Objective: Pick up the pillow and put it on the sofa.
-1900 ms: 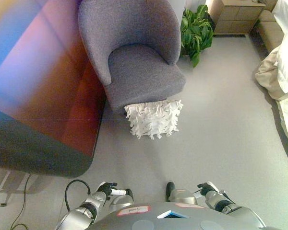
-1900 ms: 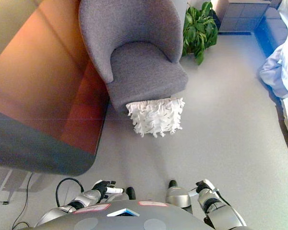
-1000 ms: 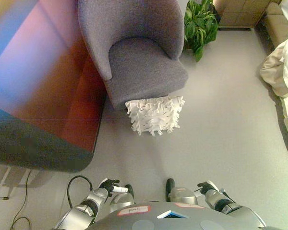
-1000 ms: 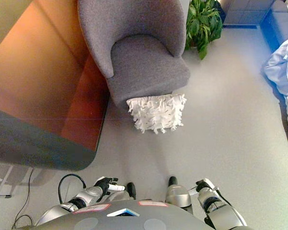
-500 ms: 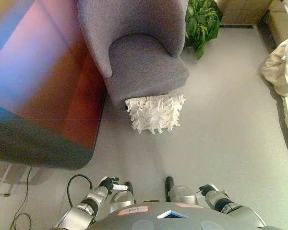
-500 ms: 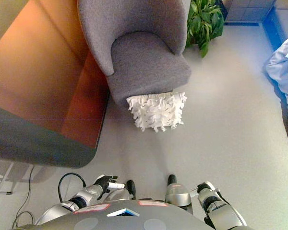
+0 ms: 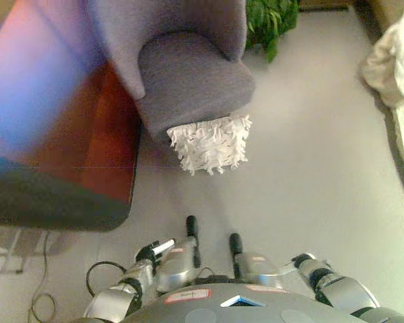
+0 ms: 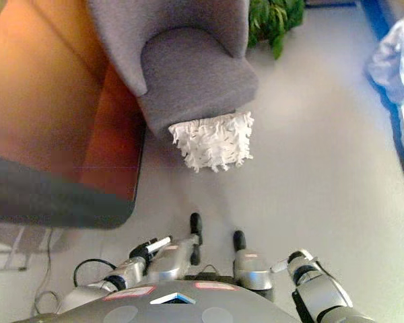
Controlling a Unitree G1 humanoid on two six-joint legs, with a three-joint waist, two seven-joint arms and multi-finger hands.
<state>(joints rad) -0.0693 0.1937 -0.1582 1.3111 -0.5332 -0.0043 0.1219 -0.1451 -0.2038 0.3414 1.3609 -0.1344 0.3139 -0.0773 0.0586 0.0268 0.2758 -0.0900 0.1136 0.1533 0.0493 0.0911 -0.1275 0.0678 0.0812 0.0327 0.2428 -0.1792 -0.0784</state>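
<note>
Grey floor carries a white pillow leaning against the grey sofa; left hand hangs low, fingers relaxed; right hand low, fingers unclear.

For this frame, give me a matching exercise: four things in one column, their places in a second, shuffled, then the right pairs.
Things:
1. white pillow
2. grey armchair
3. green plant
4. left robot hand

Places:
A. top of the view, right of the armchair
B. low in the view, holding nothing
C. on the floor against the armchair's front
D. between the brown surface and the plant

Pairs: 1-C, 2-D, 3-A, 4-B
</note>
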